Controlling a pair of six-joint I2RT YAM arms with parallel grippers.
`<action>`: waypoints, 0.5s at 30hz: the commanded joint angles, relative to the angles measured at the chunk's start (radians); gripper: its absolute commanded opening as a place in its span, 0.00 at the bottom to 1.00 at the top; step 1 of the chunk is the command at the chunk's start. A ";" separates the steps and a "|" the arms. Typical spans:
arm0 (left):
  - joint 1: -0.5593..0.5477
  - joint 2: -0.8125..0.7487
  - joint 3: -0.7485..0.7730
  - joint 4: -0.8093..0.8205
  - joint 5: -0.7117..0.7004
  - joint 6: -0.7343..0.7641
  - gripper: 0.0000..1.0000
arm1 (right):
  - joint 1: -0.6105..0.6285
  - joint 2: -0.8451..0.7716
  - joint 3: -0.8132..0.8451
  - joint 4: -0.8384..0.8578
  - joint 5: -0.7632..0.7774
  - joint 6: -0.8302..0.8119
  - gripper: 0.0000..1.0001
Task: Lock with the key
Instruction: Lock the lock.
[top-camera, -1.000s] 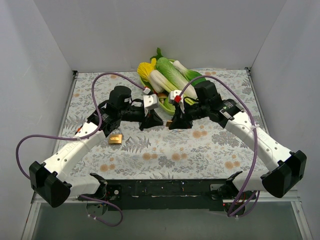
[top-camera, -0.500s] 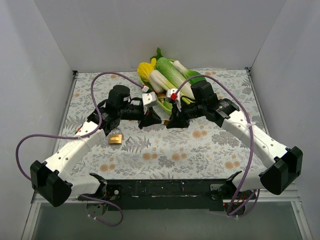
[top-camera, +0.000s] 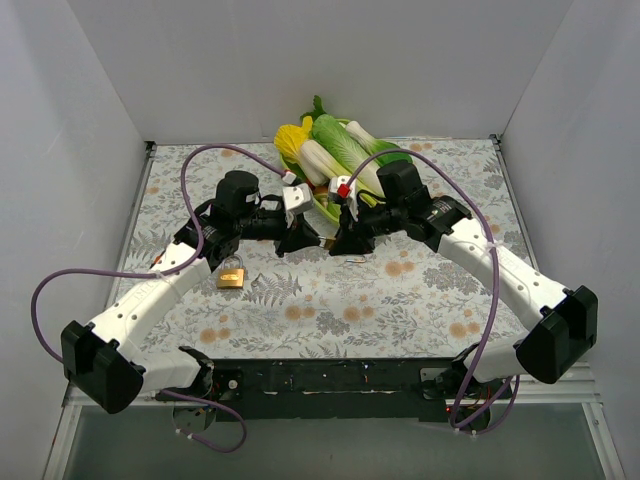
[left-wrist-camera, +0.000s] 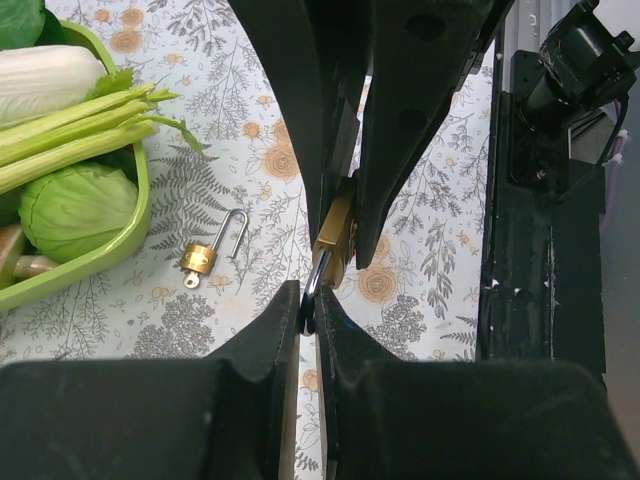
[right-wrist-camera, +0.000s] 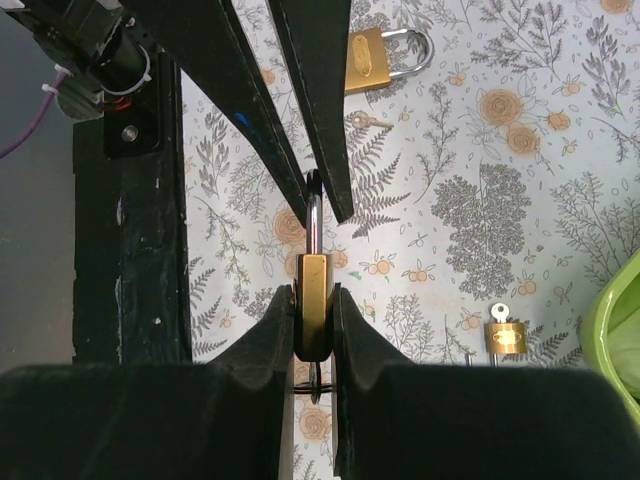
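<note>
Tray (left-wrist-camera: 143, 200) at back of table (top-camera: 330, 310), loose padlock (top-camera: 231, 274) left, held padlock (right-wrist-camera: 312, 300) above centre

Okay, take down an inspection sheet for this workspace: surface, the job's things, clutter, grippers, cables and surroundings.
Surface: floral tablecloth, lying flat over the table.
Job's things: held padlock, brass, between both grippers; large padlock lying beside the left arm, with a loose key next to it; small padlock near the tray, shackle open.
Clutter: green tray at the back, piled with vegetables.
Grippers: left gripper shut on the held padlock's shackle; right gripper shut on its body.
Cables: purple cables, one loop per arm, no snag seen.
Surroundings: white walls on three sides; black base rail at the near edge.
</note>
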 joint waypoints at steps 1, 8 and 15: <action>-0.075 0.025 0.001 0.155 0.227 -0.030 0.00 | 0.085 0.023 0.085 0.420 -0.133 0.016 0.01; -0.075 0.029 -0.018 0.192 0.254 -0.058 0.00 | 0.085 0.018 0.070 0.496 -0.162 0.004 0.01; -0.077 0.041 -0.013 0.203 0.273 -0.079 0.00 | 0.087 0.024 0.076 0.578 -0.186 0.036 0.01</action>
